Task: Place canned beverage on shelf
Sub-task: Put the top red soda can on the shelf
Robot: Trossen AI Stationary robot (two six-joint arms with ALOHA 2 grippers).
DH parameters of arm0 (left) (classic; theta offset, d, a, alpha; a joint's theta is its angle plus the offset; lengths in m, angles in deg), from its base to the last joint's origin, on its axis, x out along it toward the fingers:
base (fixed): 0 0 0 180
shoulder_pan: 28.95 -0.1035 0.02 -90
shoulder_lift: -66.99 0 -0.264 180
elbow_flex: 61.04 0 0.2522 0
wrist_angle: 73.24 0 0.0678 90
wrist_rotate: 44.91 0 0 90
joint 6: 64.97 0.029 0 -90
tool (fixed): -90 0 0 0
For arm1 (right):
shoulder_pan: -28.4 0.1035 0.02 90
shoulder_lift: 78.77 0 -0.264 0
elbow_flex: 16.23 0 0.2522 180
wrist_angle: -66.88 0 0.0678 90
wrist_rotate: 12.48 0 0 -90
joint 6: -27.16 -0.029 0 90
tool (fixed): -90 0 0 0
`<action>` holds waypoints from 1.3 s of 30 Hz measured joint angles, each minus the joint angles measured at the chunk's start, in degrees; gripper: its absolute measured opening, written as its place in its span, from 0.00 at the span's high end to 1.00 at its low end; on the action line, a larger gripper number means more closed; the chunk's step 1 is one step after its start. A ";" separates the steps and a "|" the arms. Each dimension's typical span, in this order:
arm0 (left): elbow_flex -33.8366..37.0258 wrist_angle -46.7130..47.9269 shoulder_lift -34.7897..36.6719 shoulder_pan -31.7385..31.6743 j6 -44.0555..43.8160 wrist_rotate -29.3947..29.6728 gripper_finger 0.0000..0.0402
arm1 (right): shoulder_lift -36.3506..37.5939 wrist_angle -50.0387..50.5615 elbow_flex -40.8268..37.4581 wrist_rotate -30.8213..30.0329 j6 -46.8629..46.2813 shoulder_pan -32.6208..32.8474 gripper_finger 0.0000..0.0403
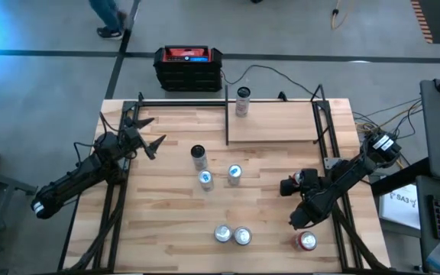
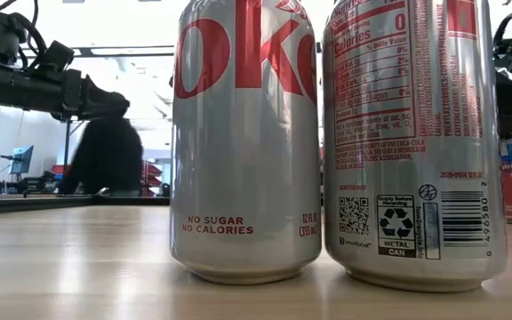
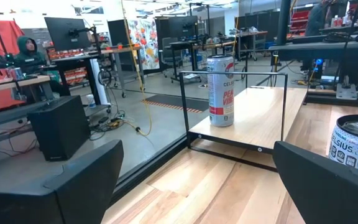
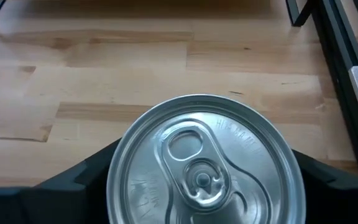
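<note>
A red canned beverage (image 1: 307, 241) stands upright on the tabletop near the right front. Another can's silver top (image 4: 204, 168) fills the right wrist view. My right gripper (image 1: 299, 223) is part shut and slants down over it, one finger on either side of the can; I cannot tell whether they touch it. The shelf (image 1: 273, 122), a light wood board edged with black rods, lies on the tabletop at the far side, with one tall can (image 1: 242, 101) standing at its left corner; both also show in the left wrist view, the shelf (image 3: 253, 118) and the can (image 3: 220, 90). My left gripper (image 1: 150, 142) is open and empty at the table's left.
Several other cans stand on the tabletop: a dark one (image 1: 198, 156), two mid-table (image 1: 205, 179) (image 1: 234, 174), and two silver ones (image 1: 221, 233) (image 1: 242, 236) at the front, which fill the low view (image 2: 245, 142) (image 2: 416, 142). Black frame rails (image 1: 328, 137) run along the table's sides.
</note>
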 joint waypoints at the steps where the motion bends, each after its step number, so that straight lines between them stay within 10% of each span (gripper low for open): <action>1: 0.00 0.00 0.01 0.02 0.00 0.00 0.01 | 0.00 -0.09 0.24 0.15 0.00 -0.04 0.29; 20: 0.00 0.00 -0.02 0.02 0.00 -0.01 0.01 | 0.25 14.03 9.99 -1.66 -3.09 -1.96 0.28; 39: 0.00 0.00 -0.02 0.01 0.00 -0.01 0.01 | 0.35 14.44 14.08 -11.25 7.33 -26.58 0.25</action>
